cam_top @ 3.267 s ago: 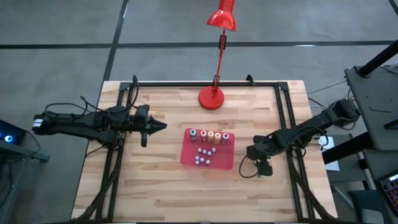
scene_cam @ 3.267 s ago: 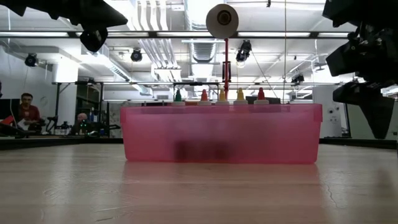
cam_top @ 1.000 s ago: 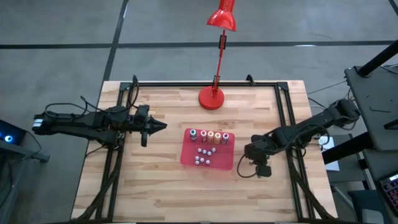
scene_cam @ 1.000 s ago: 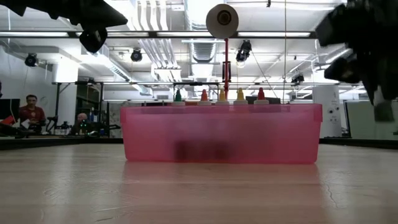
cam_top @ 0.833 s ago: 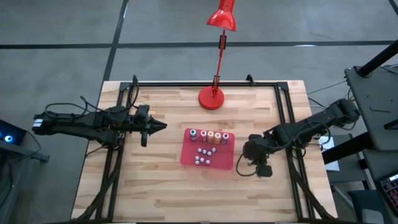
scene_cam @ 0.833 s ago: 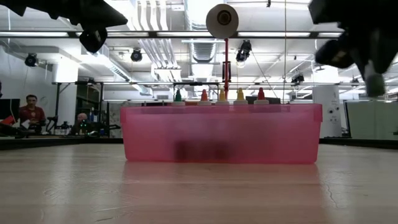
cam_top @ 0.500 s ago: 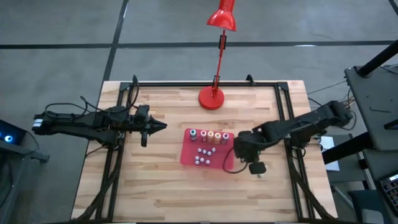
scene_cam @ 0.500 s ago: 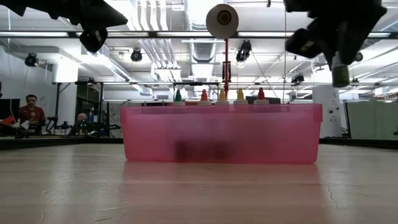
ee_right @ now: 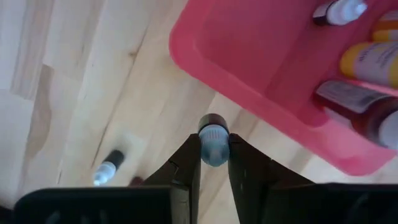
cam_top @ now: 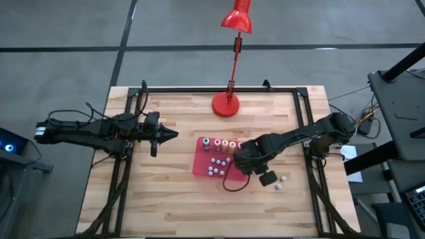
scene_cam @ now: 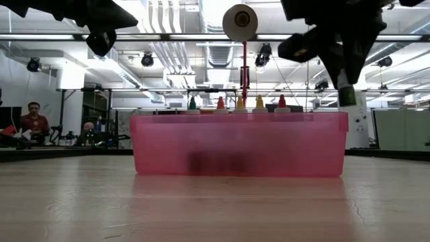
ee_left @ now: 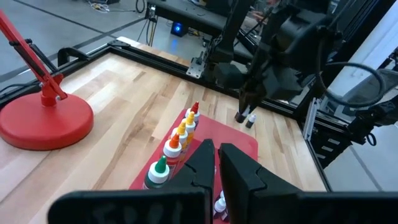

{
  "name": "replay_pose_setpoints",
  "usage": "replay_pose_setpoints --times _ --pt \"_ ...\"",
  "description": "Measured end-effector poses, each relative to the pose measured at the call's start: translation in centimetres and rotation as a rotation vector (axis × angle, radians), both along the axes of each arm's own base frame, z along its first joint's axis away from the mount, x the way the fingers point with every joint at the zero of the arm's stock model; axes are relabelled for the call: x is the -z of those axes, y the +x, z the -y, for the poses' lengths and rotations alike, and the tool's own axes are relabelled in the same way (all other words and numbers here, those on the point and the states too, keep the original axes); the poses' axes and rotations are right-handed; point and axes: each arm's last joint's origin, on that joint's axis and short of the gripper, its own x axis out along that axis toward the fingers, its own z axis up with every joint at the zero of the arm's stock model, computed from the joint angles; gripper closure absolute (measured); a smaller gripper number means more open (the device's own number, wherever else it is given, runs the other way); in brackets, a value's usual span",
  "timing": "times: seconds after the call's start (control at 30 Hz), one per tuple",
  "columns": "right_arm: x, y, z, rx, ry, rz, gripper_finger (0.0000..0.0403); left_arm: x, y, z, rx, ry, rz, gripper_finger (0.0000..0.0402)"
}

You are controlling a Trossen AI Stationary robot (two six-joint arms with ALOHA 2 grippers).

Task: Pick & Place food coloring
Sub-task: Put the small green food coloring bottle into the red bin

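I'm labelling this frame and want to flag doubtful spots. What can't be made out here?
- Tray floor, low view: the frosted wall hides it; only the bottle caps show above the rim.
- Small vial in the right end effector, right wrist view: the fingers hide only its sides; contents unclear.
- Pieces on the table, high view: too small to identify.
- Left end effector, left wrist view: cut off by the edge.

Even, bright overhead light falls across the pale table [cam_top: 172,199], casting only faint shadows. At table height, ceiling strip lights [scene_cam: 168,37] glare behind the right end effector [scene_cam: 346,94], which shows dark and motion-smeared. In its own wrist view, the bottle [ee_right: 213,144] between its fingers is soft, and the wood just beyond it is blurred.
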Motion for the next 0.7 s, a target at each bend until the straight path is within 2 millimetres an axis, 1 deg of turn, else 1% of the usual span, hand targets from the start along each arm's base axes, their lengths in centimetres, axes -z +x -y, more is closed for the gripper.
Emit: replay_pose_setpoints --times 0.2,0.3,0.7 --pt "-1.6 0.6 0.2 -0.069 -0.014 0.07 0.0348 0.0 0.0 0.0 0.0 0.001 0.0 0.0402" --pt "-2.1 0.9 0.5 -0.125 -0.034 0.103 0.0348 0.0 0.0 0.0 0.001 0.007 0.0 0.0402" --pt "-1.8 1.6 1.3 -0.558 -0.07 0.188 0.0349 0.0 0.0 0.0 0.002 0.012 0.001 0.0402"
